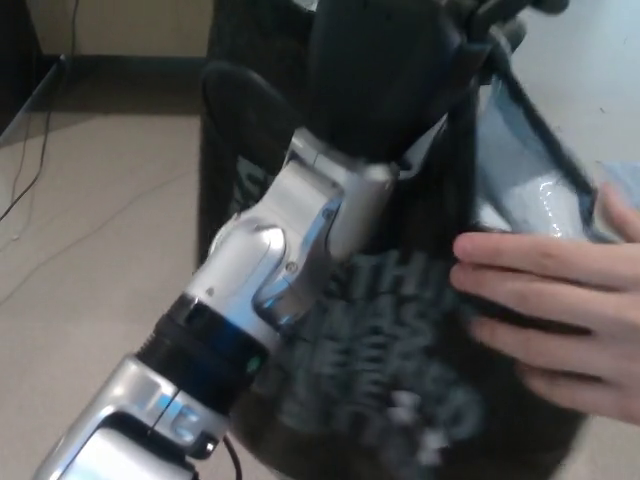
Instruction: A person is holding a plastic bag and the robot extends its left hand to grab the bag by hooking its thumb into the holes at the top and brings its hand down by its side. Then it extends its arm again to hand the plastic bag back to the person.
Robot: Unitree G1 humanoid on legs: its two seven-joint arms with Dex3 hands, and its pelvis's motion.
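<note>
My left hand [395, 65] is raised high at the top middle of the head view, at the end of its silver forearm [270, 270]. It is shut on the top handles of a black plastic bag [400, 360] with pale lettering, which hangs below and fills the centre. A person's hand [555, 310] reaches in from the right and lies flat against the bag's right side, fingers spread over it. A grey translucent part of the bag [530, 170] shows at the upper right. My right hand does not show.
Beige floor [90, 230] lies to the left, with thin cables [30, 170] trailing across it. A dark wall base [120, 75] runs along the top left.
</note>
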